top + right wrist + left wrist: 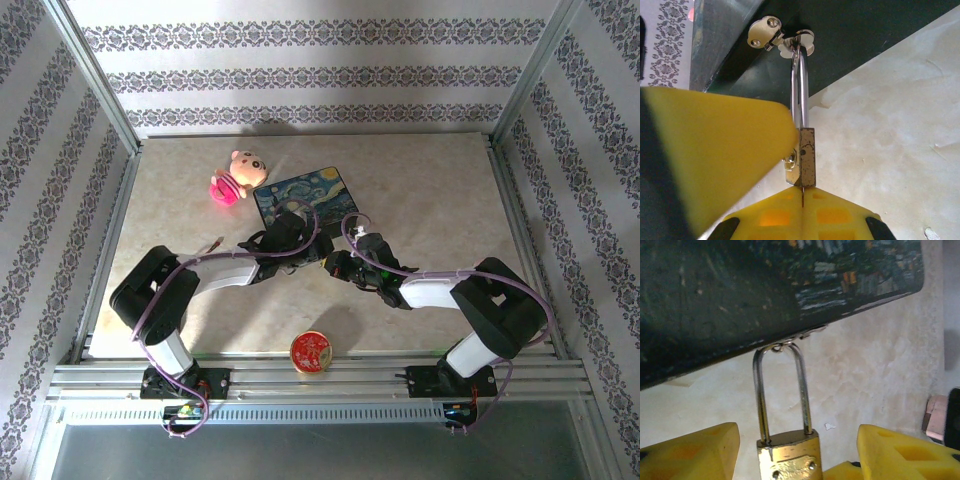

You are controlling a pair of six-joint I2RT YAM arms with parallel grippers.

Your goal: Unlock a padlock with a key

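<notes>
Left gripper (797,432): open. Its yellow fingers (690,452) stand one on each side of the padlock body, with a gap of table showing on either side in the left wrist view; nothing is gripped.

Right gripper (802,195): jaws pressed together, tips directly under the padlock body and touching its underside. A thin dark line runs along the seam between the tips up to the lock; it cannot be told whether this is a key.

Small brass-coloured metal padlock (789,455) with a thin silvery shackle (802,385): it sits between the left fingers and just ahead of the right fingertips. The shackle is seated in the body and passes through the silvery metal hasp (800,42).

The hasp is fixed to the dark painted box with a swirling night-sky picture on its lid (300,190), which stands just beyond both grippers.

Beige marbled table (875,375): it lies under the lock and both tools.

Pink plush toy (232,178): beside the box, left of the left gripper, well apart from it.

Round red-gold tin (312,352): behind both grippers, near the arm bases.
</notes>
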